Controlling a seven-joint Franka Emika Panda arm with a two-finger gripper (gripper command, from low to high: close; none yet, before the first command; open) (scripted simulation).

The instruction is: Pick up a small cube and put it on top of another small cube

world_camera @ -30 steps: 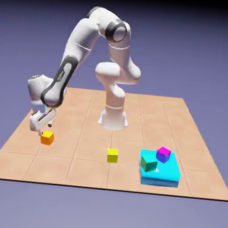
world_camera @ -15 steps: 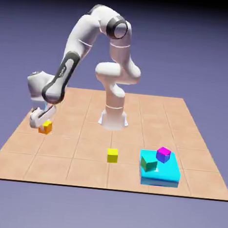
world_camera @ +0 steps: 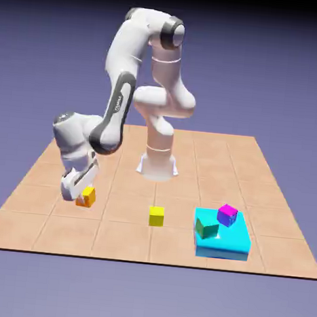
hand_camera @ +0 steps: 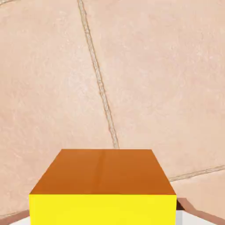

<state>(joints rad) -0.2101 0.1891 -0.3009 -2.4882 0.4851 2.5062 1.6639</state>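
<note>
Tan tiled table under a violet backdrop, and the gripper is clamped on the small orange cube just off the tiles near the exterior view's left edge (looks light, rigid, slick-faced, so squeezing opposite flat sides seems right).

arm: glossy white, rounded links | joints: dark grey bands | forearm: black strip

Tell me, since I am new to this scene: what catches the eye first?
The white robot arm bends low at the exterior view's left, its gripper shut on the small orange cube with a yellower top face. At the right, a bright cyan block carries a green cube and a magenta cube.
</note>
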